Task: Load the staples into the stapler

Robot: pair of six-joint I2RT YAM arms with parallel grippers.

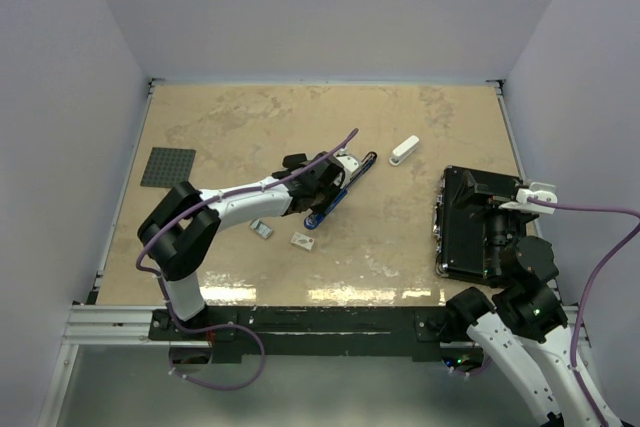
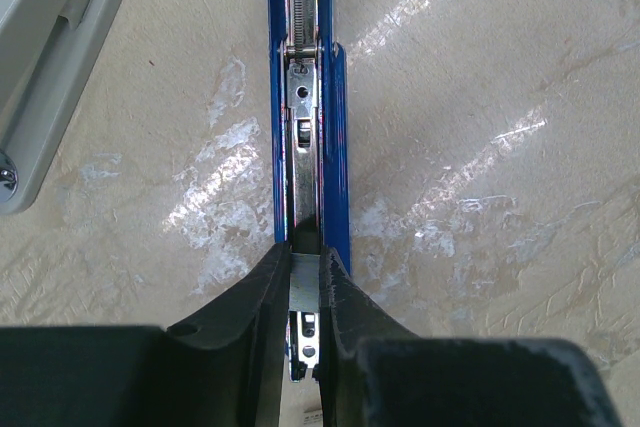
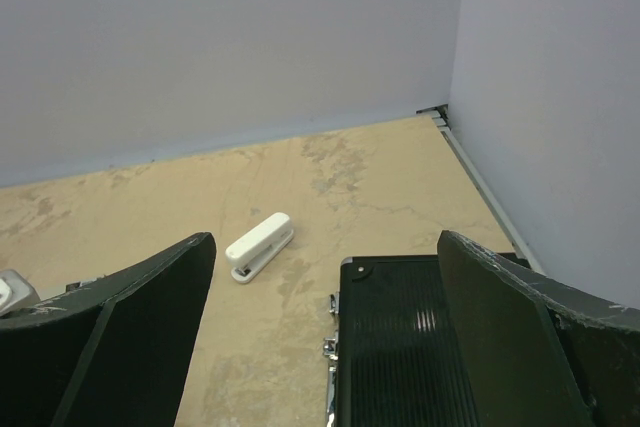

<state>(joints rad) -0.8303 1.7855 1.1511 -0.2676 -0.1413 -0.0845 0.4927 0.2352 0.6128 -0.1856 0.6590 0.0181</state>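
The blue stapler (image 1: 340, 190) lies opened out flat on the tan table, its metal magazine channel (image 2: 305, 127) facing up. My left gripper (image 2: 303, 252) sits right over the near end of that channel, shut on a thin grey strip of staples (image 2: 305, 282) held between its black fingers (image 2: 262, 292). The small whitish staples box (image 1: 303, 241) and a grey tray piece (image 1: 261, 230) lie just in front of the stapler. My right gripper (image 3: 325, 242) hangs wide open and empty above a black case (image 3: 420, 347), far from the stapler.
A small white stapler (image 1: 404, 150) lies at the back right, also seen past the right fingers (image 3: 260, 245). The black case (image 1: 478, 222) fills the right side. A dark grey plate (image 1: 168, 167) lies at the left. A light grey object (image 2: 50, 57) sits left of the blue stapler.
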